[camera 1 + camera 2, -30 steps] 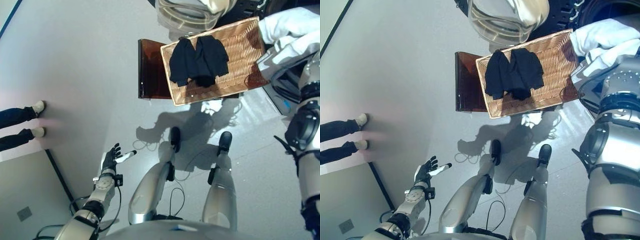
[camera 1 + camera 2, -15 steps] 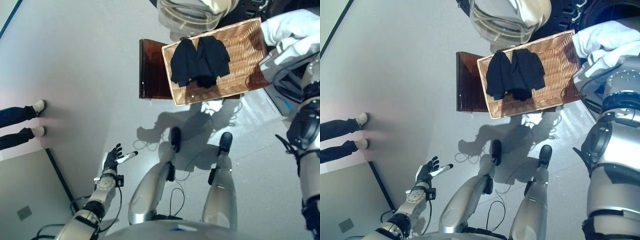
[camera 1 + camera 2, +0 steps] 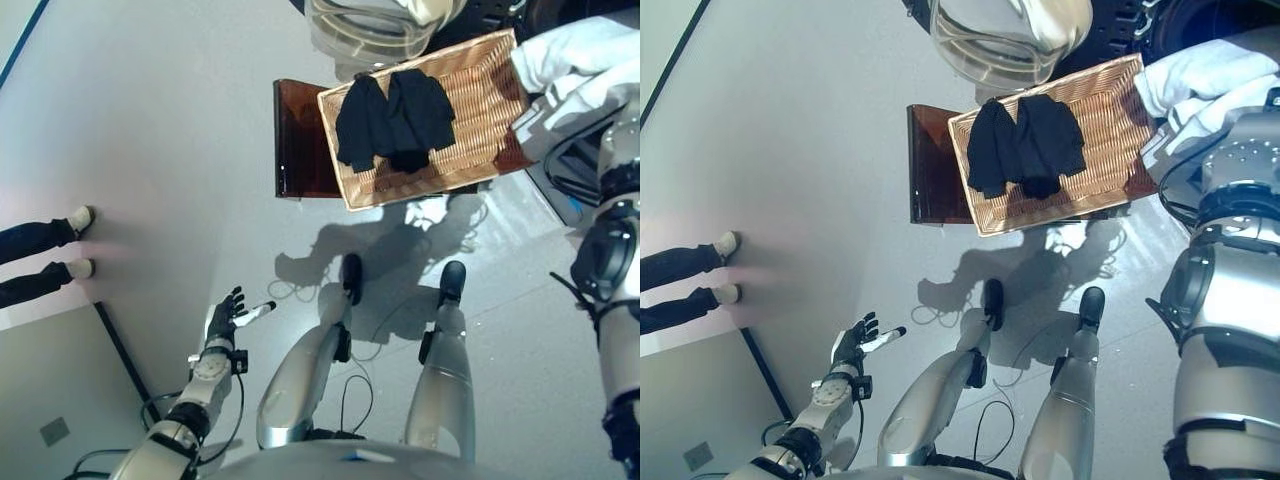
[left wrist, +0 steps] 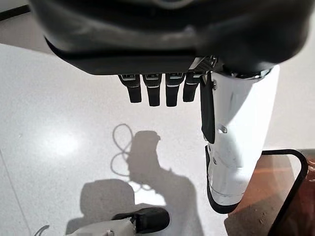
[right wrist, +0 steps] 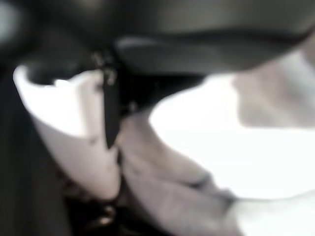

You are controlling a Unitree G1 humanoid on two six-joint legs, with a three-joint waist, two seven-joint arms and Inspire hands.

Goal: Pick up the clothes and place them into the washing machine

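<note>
A black garment (image 3: pixel 395 120) lies in the shallow wicker basket (image 3: pixel 490 75), which rests on a low dark brown box (image 3: pixel 295 140). My right arm reaches up at the right. Its hand (image 5: pixel 74 132) is shut on a white garment (image 3: pixel 580 55), held up beside the basket's far end by the dark opening of the washing machine (image 3: pixel 1200 20). The right wrist view shows the thumb pressed against the white cloth (image 5: pixel 246 147). My left hand (image 3: pixel 225 322) hangs low at the lower left, open and empty, with straight fingers (image 4: pixel 157 91) over the floor.
The machine's round glass door (image 3: pixel 370 25) stands open above the basket's left end. A person's legs and shoes (image 3: pixel 40 255) are at the left edge. A dark-edged grey panel (image 3: pixel 60 400) lies at the lower left.
The camera has shifted slightly. My right hand still holds the white garment by the machine, and my left hand has not moved.
</note>
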